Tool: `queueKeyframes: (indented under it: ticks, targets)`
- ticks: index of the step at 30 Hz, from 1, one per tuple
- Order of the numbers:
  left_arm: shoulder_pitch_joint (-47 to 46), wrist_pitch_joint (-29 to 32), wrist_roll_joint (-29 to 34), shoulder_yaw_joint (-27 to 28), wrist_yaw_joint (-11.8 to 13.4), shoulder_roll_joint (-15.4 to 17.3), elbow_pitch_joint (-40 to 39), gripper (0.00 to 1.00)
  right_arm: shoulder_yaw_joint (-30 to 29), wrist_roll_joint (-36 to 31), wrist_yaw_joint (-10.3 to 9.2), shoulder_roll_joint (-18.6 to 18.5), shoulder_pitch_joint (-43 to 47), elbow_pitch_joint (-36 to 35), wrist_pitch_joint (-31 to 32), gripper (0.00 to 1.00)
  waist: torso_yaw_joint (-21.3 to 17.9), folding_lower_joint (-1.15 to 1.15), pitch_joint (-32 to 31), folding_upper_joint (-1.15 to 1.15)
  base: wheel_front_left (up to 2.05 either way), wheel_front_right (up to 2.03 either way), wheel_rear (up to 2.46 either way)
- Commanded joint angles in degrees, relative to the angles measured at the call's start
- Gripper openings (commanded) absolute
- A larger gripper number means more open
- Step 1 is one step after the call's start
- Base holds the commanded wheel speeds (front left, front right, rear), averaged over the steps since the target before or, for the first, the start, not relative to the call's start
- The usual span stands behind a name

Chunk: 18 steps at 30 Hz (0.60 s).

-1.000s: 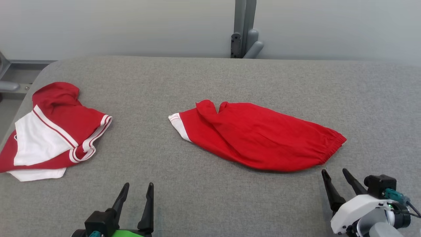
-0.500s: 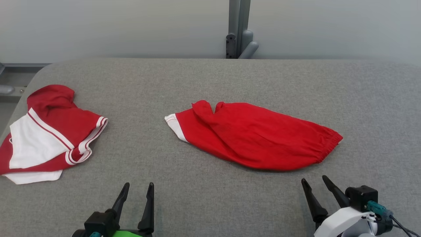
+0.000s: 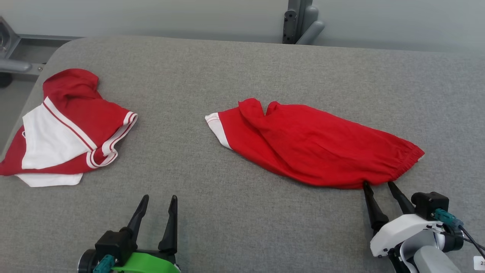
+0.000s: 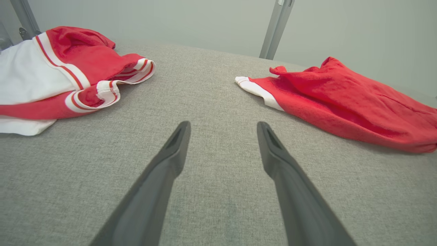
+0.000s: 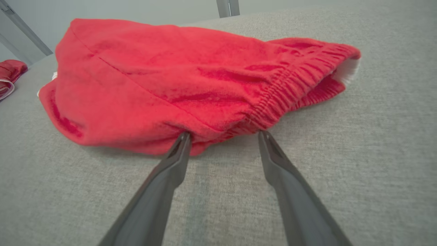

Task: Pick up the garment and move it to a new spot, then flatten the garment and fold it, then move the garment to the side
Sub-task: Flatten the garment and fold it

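Two grippers wide, empty: left gripper (image 3: 159, 198) by the table's (image 3: 242, 76) near edge, right gripper (image 3: 378, 184) tips at the shorts' (image 3: 314, 148) waistband (image 5: 290, 85). If I close now, I may nip one layer or shove cloth.

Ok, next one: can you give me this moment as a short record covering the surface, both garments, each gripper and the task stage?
surface: grey fabric-covered table
target: red garment, rumpled, mid-table, elastic band at its right end
other item: red-and-white garment, bunched near the table's left edge
left gripper: open, over bare table, apart from both garments
right gripper: open, fingertips at the red garment's near edge by the elastic band
stage: pick-up not yet done
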Motion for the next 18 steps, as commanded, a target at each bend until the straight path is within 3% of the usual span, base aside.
queueKeyframes:
  ticks: [1, 8, 9, 10, 11, 15, 18]
  targets:
    - [-0.97, -0.04, -0.10, 0.29, -0.14, 0.11, -0.32, 1.00, -0.52, -0.66, -0.06, -0.35, -0.79, -0.13, -0.17, 1.00, 1.26, 0.00, 1.31, 0.57, 0.00, 0.00, 0.00]
    - [-1.00, -0.05, 0.12, 0.28, -0.20, 0.11, -0.21, 1.00, -0.56, -2.76, -0.06, -0.59, -1.49, -1.31, -0.17, 0.99, 2.13, 0.00, 2.33, 0.57, 0.00, 0.00, 0.00]
    - [-1.06, -0.04, 0.16, 0.31, -0.20, 0.11, -0.24, 1.00, 0.10, -2.86, -0.06, -0.52, -1.59, -1.62, -0.17, 0.48, 2.17, 0.00, 2.41, 0.57, 0.00, 0.00, 0.00]
    - [-1.09, -0.05, 0.21, 0.32, -0.20, 0.11, -0.28, 1.00, 1.01, -2.85, -0.06, -0.53, -1.62, -1.94, -0.17, 0.09, 2.17, 0.00, 2.50, 0.57, 0.00, 0.00, 0.00]
    - [-1.06, -0.05, 0.27, 0.36, -0.19, 0.10, -0.30, 1.00, 1.89, -2.64, -0.06, -0.58, -1.69, -2.26, -0.17, 0.00, 2.15, 0.00, 2.57, 0.57, 0.00, 0.00, 0.00]
    - [-0.70, -0.05, 0.25, 0.43, -0.18, 0.10, -0.05, 1.00, 7.11, 0.55, -0.05, -1.14, -1.87, -4.24, -0.17, 0.00, 1.86, 0.00, 2.22, 0.57, 0.00, 0.00, 0.00]
    - [0.20, -0.05, 0.37, 0.60, -0.20, 0.12, 0.12, 1.00, 16.10, 6.02, -0.02, -2.12, -1.82, -8.66, -0.17, 0.00, 1.36, 0.00, 1.18, 0.57, 0.00, 0.00, 0.00]
